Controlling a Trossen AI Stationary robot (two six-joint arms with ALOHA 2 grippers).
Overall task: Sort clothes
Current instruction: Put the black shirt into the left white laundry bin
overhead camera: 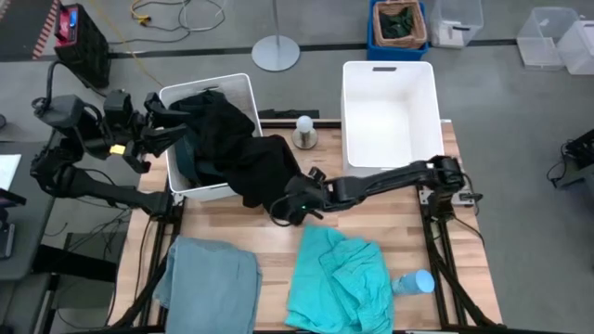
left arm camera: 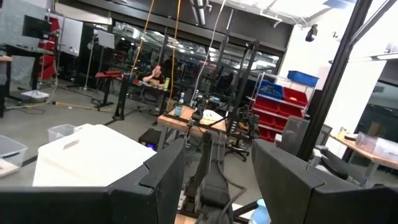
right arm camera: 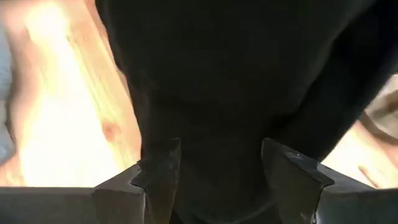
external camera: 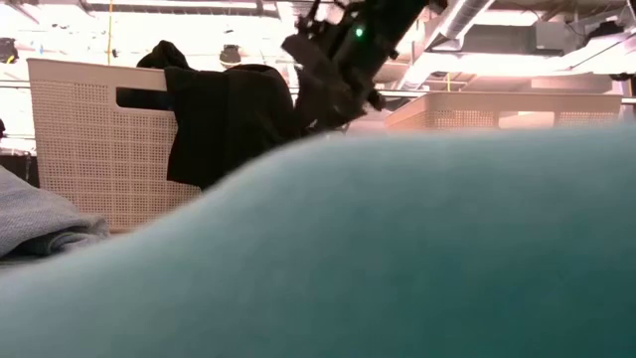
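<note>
Nearest the camera, two garments lay flat on the wooden surface (overhead camera: pixel 232 227): the dusty grey-blue garment (overhead camera: pixel 209 283) at near left and the bright turquoise garment (overhead camera: pixel 339 278) just right of it. They sat apart, which looked like deliberate sorting into separate piles. A pale blue cup (overhead camera: pixel 415 282) lay on its side against the turquoise cloth's right edge.

Moving to mid-surface, the right gripper (overhead camera: pixel 295 206) was stretched in low from the right, its jaws spread wide with the black garment (overhead camera: pixel 246 153) directly ahead of them. In the right wrist view the black cloth (right arm camera: pixel 236 81) filled the space past the fingers (right arm camera: pixel 158 171), and none of it looked pinched. My read was that the arm was either lining up a grab or had just let go; I could not tell which.

That black garment was draped over the near wall of the left white bin (overhead camera: pixel 237 88) and spilled onto the surface, so it was only half in. A sliver of dark teal-green garment (overhead camera: pixel 188 158) showed inside the bin beneath it.

Farther back, the left gripper (overhead camera: pixel 158 125) hung at the bin's far-left side, jaws parted and holding nothing, seemingly waiting. The right white bin (overhead camera: pixel 357 79) stood at far right with nothing visible in it, presumably for the lighter pile.
</note>
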